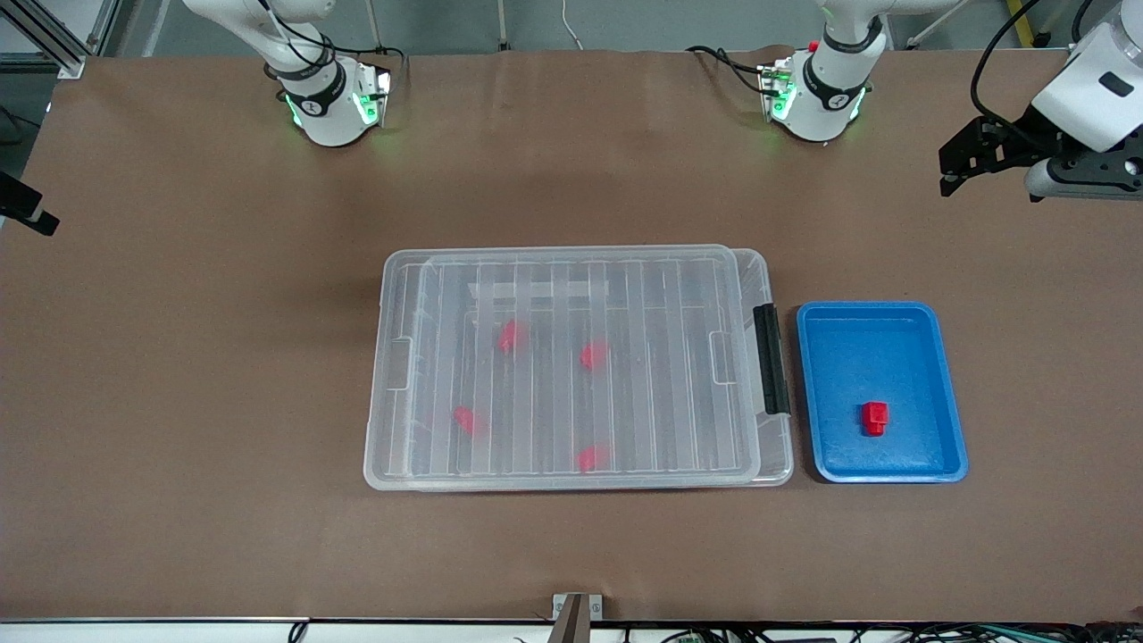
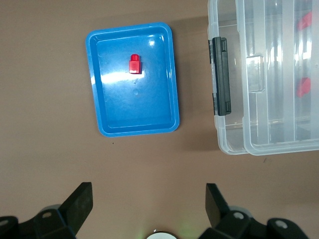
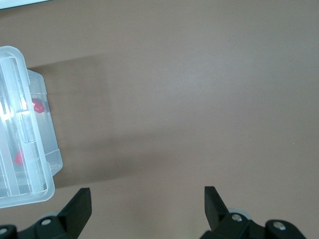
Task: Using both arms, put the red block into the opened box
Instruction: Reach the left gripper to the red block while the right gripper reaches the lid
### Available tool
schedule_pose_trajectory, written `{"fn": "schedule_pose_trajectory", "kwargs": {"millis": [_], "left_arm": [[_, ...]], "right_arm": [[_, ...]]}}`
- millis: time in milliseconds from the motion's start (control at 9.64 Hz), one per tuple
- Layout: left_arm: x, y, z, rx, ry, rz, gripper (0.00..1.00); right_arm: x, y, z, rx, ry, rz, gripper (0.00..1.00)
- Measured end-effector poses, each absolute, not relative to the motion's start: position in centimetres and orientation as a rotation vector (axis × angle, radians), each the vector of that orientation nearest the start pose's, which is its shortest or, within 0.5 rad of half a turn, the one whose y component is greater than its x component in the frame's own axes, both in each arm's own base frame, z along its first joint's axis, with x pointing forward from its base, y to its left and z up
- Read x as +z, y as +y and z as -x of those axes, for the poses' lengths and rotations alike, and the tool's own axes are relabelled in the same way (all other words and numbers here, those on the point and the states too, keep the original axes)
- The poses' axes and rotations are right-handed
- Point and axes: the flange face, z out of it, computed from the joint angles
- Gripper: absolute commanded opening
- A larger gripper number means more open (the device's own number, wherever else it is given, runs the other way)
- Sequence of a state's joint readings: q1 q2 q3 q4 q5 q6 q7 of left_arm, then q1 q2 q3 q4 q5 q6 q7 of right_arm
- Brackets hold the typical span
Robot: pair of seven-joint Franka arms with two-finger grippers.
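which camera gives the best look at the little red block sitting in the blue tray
The left wrist view: the red block appears largest there, its stepped shape with the nub clear against the blue tray. The front view shows the same block smaller, in the tray beside the box. The right wrist view misses it entirely.

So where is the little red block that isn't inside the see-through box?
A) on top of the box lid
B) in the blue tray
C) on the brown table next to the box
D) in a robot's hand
B: the red block lies on the floor of the blue tray, which sits beside the box toward the left arm's end of the table.
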State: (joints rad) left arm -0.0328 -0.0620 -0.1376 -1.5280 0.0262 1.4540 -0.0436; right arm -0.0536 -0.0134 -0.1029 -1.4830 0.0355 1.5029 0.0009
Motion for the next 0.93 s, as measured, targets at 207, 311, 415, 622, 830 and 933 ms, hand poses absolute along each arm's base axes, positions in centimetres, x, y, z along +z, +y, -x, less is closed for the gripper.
{"fn": "schedule_pose_trajectory", "kwargs": {"millis": [207, 311, 415, 622, 830, 933], "left_arm": [[66.8, -8.6, -51.8, 0.012, 0.183, 3.101, 1.00], [66.6, -8.1, -52.3, 0.014, 0.171, 3.104, 1.00], [65.9, -7.7, -53.2, 0.031, 0.159, 3.106, 1.00], [61.9, -6.2, -56.4, 0.069, 0.116, 3.115, 1.00], [54.5, -4.5, -60.3, 0.043, 0.074, 3.129, 1.00], [49.8, -3.6, -61.6, 0.009, 0.052, 3.136, 1.00]], "right_arm": [[66.7, -8.1, -53.7, -0.056, 0.239, 3.098, 1.00], [66.7, -8.1, -53.7, -0.056, 0.239, 3.098, 1.00], [66.7, -8.1, -53.7, -0.056, 0.238, 3.098, 1.00], [66.7, -7.4, -53.8, -0.056, 0.219, 3.099, 1.00], [65.4, -3.1, -55.1, -0.031, 0.096, 3.099, 1.00], [63.5, 1.0, -56.8, -0.026, 0.013, 3.100, 1.00]]}}
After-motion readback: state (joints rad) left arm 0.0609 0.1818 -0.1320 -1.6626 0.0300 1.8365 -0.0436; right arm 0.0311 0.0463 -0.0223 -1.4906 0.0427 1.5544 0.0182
